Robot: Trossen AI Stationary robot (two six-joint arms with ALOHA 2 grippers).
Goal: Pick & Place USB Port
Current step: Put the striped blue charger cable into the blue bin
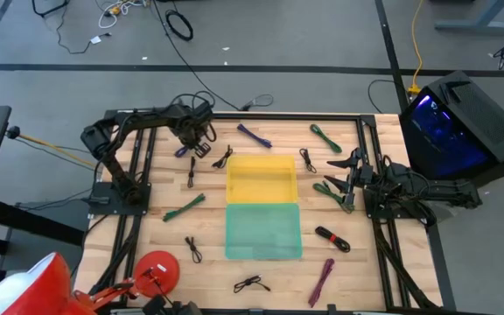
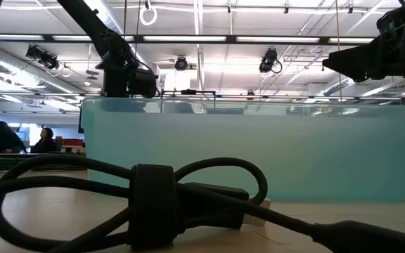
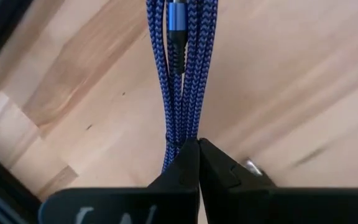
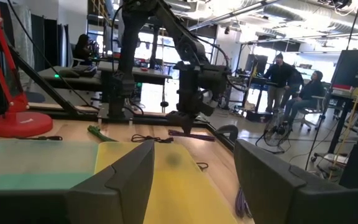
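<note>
Non-task items, high view, table centre as dial:
- Red desk lamp (image 1: 154, 269), 7 o'clock, at the table's near-left corner.
- Black computer case (image 1: 462, 122) with blue glow, 2 o'clock, off the table.
- Yellow cord (image 1: 416, 44) on the floor, 1 o'clock.
- Seated people (image 4: 294, 84), background, right wrist view.

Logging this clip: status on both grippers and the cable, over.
Left gripper shut on blue braided cable, over wood left of yellow bin. Right gripper open, waiting right of bins. Nothing in the way.
</note>
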